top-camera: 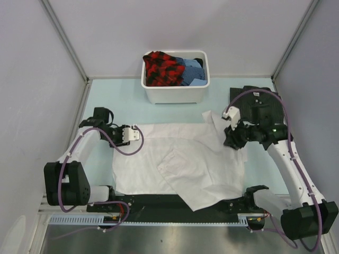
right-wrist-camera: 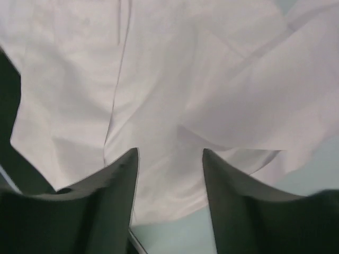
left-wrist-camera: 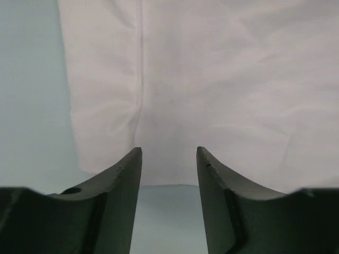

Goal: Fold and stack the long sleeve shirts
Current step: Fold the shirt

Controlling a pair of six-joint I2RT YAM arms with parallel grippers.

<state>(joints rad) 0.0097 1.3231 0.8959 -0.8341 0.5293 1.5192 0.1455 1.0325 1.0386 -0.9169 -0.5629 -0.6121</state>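
Top external: white shirt (top-camera: 159, 153) spread, fold likely starting; left pincer (top-camera: 139, 134), right pincer (top-camera: 228, 142) both about half open, empty; next, grip edge ahead.

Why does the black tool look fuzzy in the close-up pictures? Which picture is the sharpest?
Left wrist view: the left tool sits very close to the lens, so its edges are soft, while the white shirt shows its seam clearly. Right wrist view: the right tool and the cloth folds both look blurry. Top view: sharpest, evenly lit, with only soft shadows.
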